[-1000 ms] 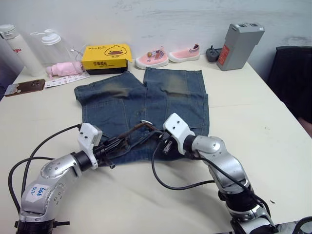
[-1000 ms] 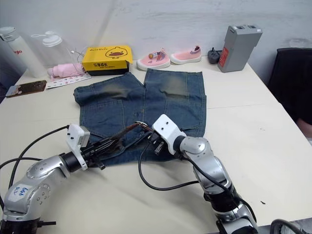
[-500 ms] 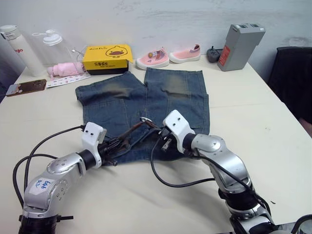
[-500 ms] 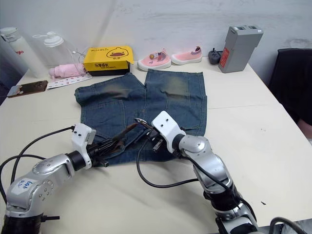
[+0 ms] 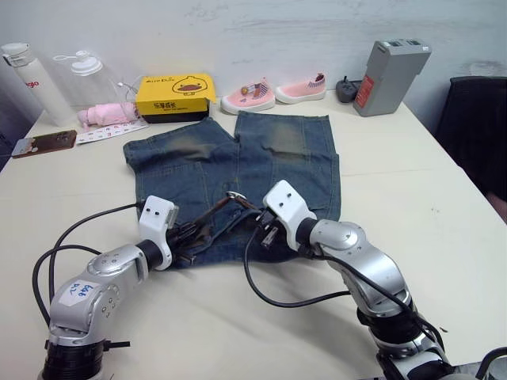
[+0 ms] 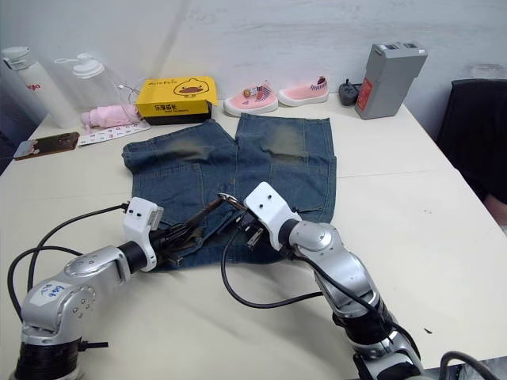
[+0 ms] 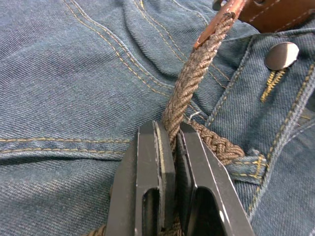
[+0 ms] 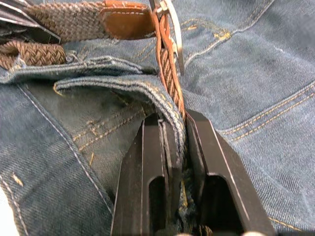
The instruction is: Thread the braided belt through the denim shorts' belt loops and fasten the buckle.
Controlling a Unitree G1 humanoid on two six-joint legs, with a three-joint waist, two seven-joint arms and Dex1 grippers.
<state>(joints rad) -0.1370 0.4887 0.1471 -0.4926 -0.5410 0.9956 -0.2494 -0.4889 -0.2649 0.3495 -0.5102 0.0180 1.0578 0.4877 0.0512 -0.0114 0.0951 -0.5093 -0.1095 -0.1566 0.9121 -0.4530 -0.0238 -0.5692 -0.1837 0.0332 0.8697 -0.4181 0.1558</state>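
Denim shorts (image 5: pixel 238 170) lay flat at centre frame on the tabletop (image 5: pixel 444 198). The left claw (image 7: pixel 170 142) pinched the braided belt (image 7: pixel 189 81) at the waistband (lower centre). The right claw (image 8: pixel 172 129) gripped belt and denim below the buckle (image 8: pixel 170 22).

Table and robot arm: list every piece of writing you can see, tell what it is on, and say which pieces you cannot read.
Yellow box: duck picture and dark lettering, too small to read.
Left bottle: red lettering, too blurred to read.
Grey case: red label, unreadable.
Sticker on the left arm: handwritten blue marks, illegible.
Paper strip: tiny print, unreadable.
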